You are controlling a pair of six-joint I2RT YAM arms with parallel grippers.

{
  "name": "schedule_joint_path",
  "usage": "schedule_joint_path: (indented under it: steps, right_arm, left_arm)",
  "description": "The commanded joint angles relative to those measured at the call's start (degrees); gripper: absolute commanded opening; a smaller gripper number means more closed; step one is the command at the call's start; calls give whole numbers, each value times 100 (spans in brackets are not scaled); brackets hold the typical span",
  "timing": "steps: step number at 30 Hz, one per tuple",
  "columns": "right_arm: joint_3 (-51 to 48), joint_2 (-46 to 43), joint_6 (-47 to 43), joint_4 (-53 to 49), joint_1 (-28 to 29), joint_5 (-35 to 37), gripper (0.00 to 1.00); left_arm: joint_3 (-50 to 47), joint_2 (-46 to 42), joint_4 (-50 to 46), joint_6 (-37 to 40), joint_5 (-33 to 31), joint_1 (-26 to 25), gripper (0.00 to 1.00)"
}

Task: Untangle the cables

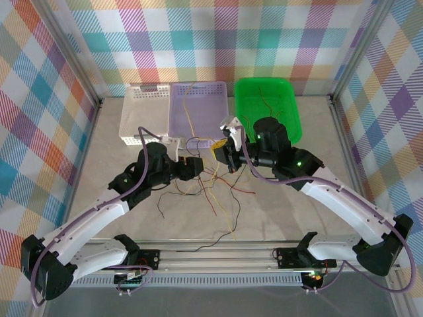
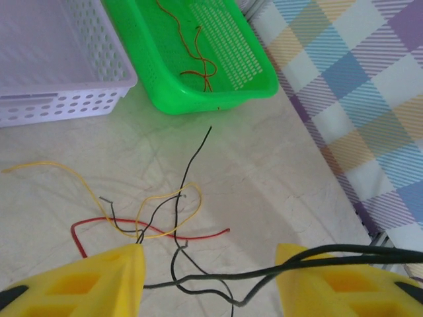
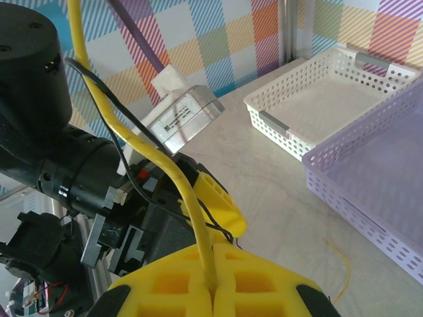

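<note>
- Cables [image 1: 211, 185] in red, yellow and black lie tangled on the bench [image 1: 297, 211], between the two arms.
- Left hand [image 2: 210, 267]: fingers apart, with a black cable [image 2: 192, 280] stretched across the gap.
- Right hand [image 3: 213, 287]: fingers pressed together, clamped on a yellow cable [image 3: 175, 175].

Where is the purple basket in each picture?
Top external: the purple basket sits at the back middle, between the white basket and the green basket.
Left wrist: purple basket in the top left corner, beside the green basket.
Right wrist: purple basket at the right edge, next to the white basket.
Shared landmark: the checked wall behind the baskets.
</note>
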Motion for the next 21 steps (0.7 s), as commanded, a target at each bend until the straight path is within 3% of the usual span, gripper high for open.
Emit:
schedule_joint_path:
  steps: [1, 11, 21]
  right_arm:
    - [130, -131, 105, -4, 5, -181, 0]
    - [70, -152, 160, -98, 2, 44, 0]
    - [111, -22, 61, -803, -170, 1431, 0]
  left_arm:
    - [-195, -80, 608, -202, 192, 32, 46]
    - [-358, -110, 822, -345, 224, 33, 0]
    - [-311, -711, -446, -232, -559, 56, 0]
